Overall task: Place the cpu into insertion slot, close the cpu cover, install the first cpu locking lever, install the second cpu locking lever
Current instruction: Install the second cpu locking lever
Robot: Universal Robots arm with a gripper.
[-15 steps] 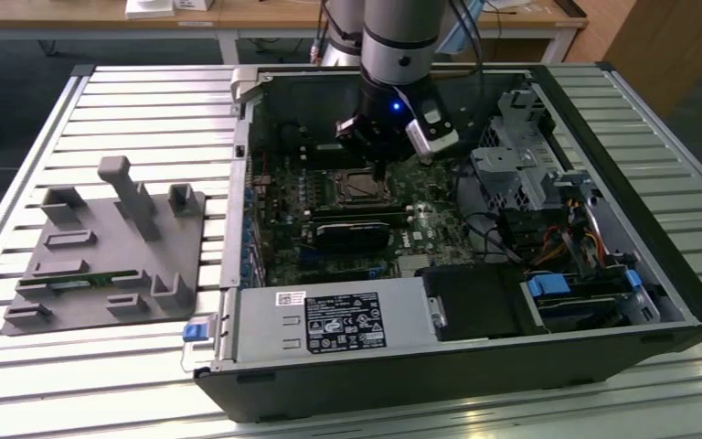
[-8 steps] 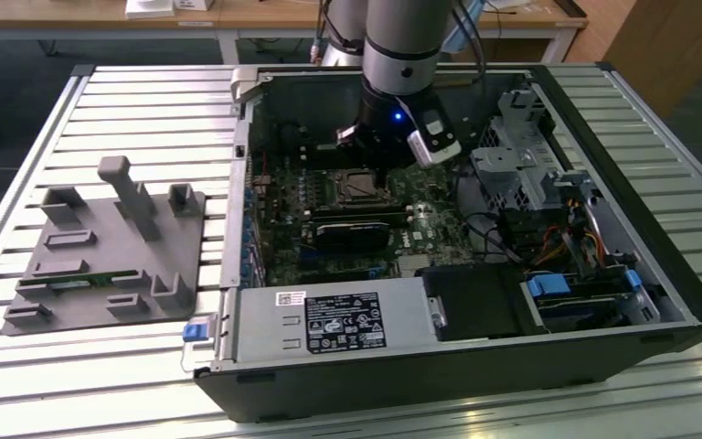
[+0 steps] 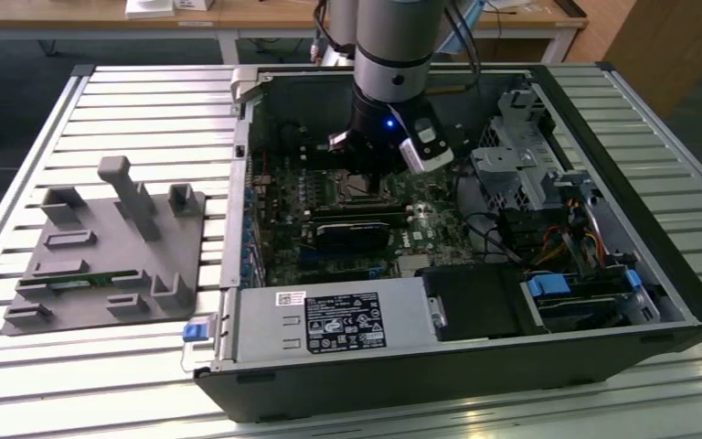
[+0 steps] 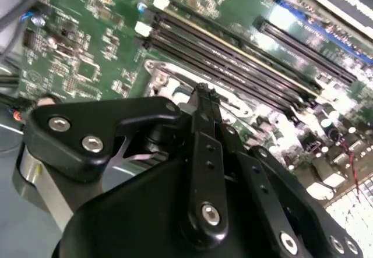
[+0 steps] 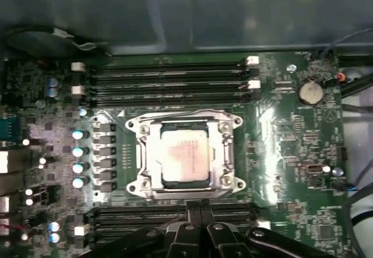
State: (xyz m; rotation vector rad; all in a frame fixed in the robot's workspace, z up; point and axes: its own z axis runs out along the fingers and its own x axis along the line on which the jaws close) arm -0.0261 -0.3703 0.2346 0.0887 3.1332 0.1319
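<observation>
We see open case [image 3: 570, 302] top: free entry from above. Gripper [image 5: 195, 223] hangs over board centre, fingertips pressed together. Cpu cover [image 5: 145, 153] lies flat over cpu [image 5: 184, 154]. Memory slots [image 5: 169, 77] flank socket both sides. Drive cage [image 3: 515, 174] crowds exterior view's right; power supply [image 3: 326, 325] blocks lower centre.

In the exterior view the arm [image 3: 390, 55] hides part of the insertion slot [image 3: 354, 189] at centre frame. In the first wrist view the gripper [image 5: 195, 208] is cut off by the bottom edge.
</observation>
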